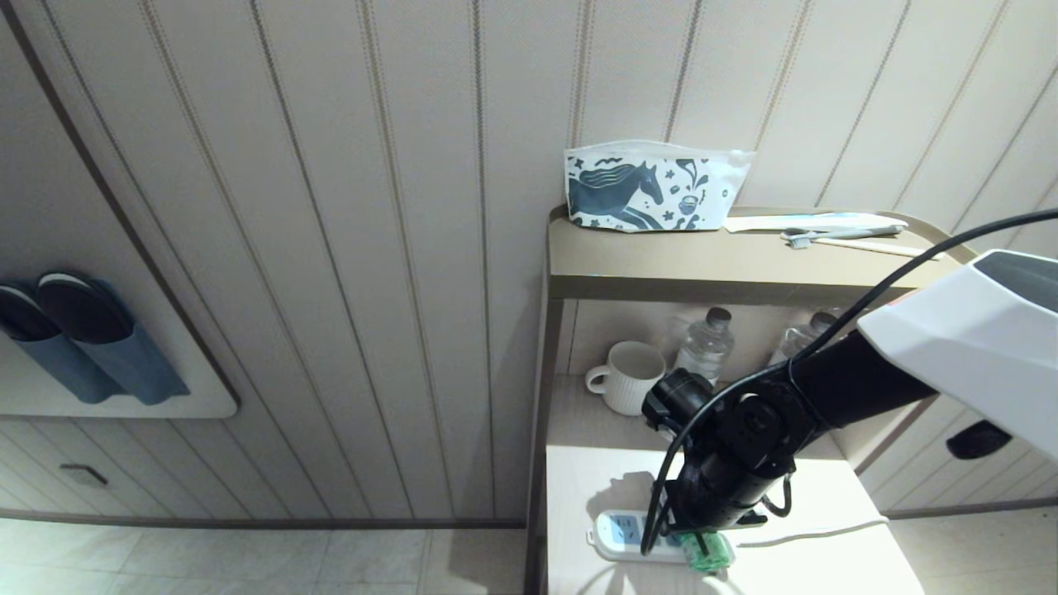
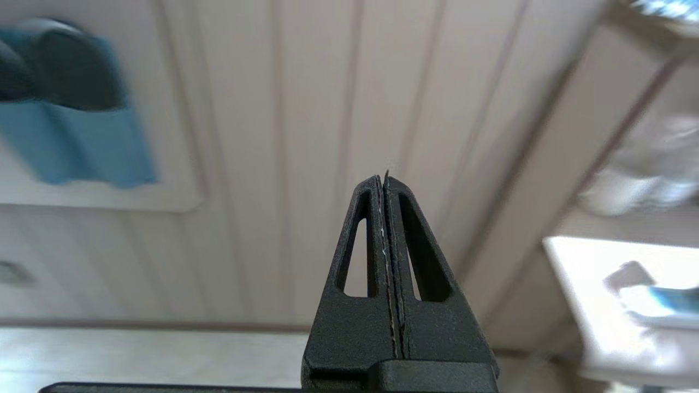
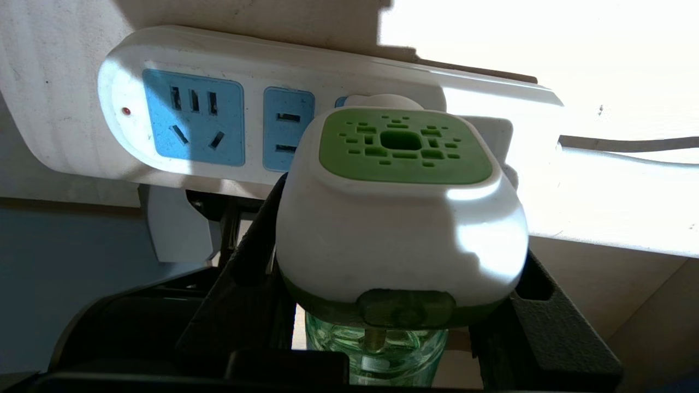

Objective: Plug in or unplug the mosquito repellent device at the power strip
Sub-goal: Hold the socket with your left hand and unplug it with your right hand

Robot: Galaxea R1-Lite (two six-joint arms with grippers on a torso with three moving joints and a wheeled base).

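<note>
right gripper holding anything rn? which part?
Yes: the right gripper clamps the mosquito repellent device by the sides of its white head, at the power strip. Left gripper holds nothing.

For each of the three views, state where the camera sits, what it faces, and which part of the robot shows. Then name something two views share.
Head view: high up, looking down at the nightstand; right arm shows.
Left wrist view: behind the shut left gripper, facing the wall.
Right wrist view: behind the right gripper, facing the power strip.
Shared: head and right wrist views both show the mosquito repellent device.

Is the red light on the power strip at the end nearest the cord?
No, the red light sits at the power strip's far end, opposite the cord.
</note>
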